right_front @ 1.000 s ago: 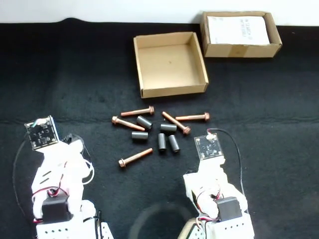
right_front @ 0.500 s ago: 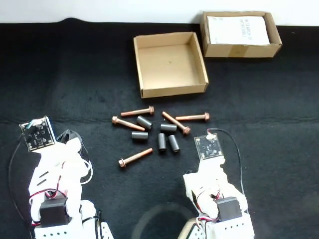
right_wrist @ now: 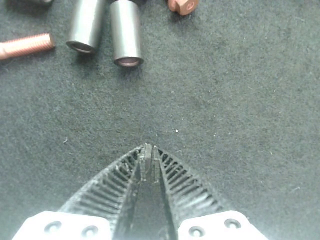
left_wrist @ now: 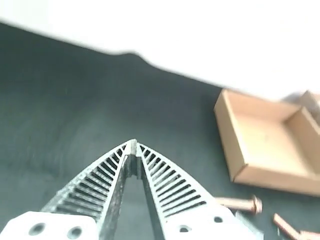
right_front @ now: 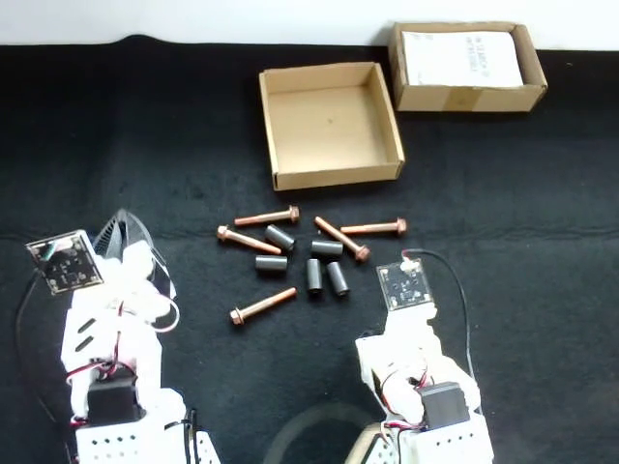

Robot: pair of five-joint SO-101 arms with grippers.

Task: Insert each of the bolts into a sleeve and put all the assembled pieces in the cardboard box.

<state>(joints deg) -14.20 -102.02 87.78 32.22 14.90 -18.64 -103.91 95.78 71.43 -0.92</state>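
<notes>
L claw (left_wrist: 133, 146) and R claw (right_wrist: 148, 150): tips pressed together, gripping nothing. Bolts (right_front: 265, 304) and sleeves (right_front: 314, 275) lie scattered, unassembled, on table (right_front: 532, 242) betw. arms and cardboard box (right_front: 338, 175).

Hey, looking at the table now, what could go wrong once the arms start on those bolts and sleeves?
Crowding: near the shut right tool, one sleeve lies close beside a second sleeve, so a grasp may knock its neighbour. Rolling: both lie on their sides and may roll when nudged. Wrong box: a paper-filled box sits near the empty cardboard box, so a drop could land there.
</notes>
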